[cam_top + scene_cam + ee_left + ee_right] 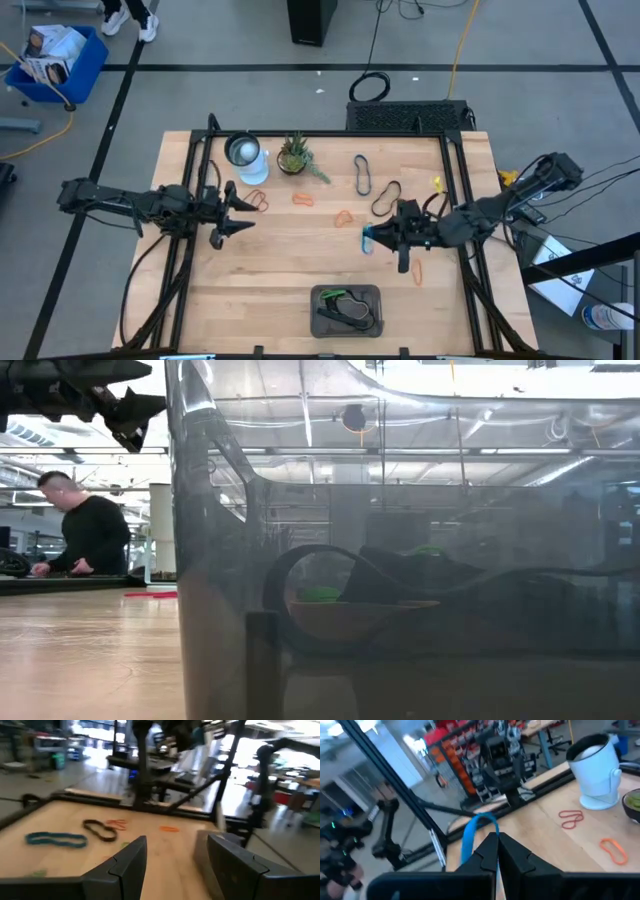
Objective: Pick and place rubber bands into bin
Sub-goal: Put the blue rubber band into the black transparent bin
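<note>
The right pincer (372, 238) hangs over the right half of the desk (270, 265), its fingers pressed together on a blue rubber band (476, 831) that loops up from between the tips in the right wrist view, so one band looks to be in transit and not yet dropped. The bin (347, 309) sits near the front edge of the desk, well apart from that pincer, and already holds at least one large black band and a green one (338, 294), so the job is partly done. The left pincer (243, 211) waits over the left side of the desk with its fingers spread and nothing between them. Plenty remains on the wood: a dark blue band (362, 175) and a wavy black band (386, 198) toward the back right, orange bands near the middle (303, 199) (344, 218), a red pair (259, 200) close to the left pincer, and one more orange band (418, 268) just in front of the right pincer. By my reckoning most of the loose bands are yet to be gathered; the immediate step is carrying the blue one across to the bin and letting it go there.
</note>
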Motion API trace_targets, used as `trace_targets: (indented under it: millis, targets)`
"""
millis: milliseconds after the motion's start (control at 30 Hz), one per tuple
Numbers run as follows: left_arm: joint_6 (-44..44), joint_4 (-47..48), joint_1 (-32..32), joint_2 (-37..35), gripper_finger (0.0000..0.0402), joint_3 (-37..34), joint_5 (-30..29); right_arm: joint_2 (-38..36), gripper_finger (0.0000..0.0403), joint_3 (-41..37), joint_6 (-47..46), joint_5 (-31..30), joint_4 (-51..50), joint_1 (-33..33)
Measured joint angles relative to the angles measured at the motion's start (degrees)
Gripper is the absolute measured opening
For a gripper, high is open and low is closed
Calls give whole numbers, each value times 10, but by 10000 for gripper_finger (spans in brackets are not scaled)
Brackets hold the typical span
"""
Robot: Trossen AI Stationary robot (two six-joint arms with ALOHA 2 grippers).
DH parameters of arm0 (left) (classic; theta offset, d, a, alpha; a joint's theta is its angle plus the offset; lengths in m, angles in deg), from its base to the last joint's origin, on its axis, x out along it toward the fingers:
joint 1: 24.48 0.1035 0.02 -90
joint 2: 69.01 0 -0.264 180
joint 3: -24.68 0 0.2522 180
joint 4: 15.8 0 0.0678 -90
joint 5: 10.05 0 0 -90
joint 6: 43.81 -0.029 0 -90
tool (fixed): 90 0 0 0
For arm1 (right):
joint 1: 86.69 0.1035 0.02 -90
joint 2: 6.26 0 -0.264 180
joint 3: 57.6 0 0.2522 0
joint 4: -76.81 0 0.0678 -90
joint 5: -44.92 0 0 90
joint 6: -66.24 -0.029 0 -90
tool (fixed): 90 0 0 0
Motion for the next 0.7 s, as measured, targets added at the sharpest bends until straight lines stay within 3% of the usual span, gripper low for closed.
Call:
trace_targets:
  millis: [133,300,500,700]
  targets:
    - [0,6,0,-43,214,0,41,43,0,58,6,5,-58,0]
    - [1,69,0,-106,214,0,30,108,0,132,6,13,-141,0]
    - [14,163,0,-145,214,0,6,197,0,178,-15,85,-154,-1]
    - [33,182,0,-142,214,0,-16,284,0,178,-97,162,-167,-1]
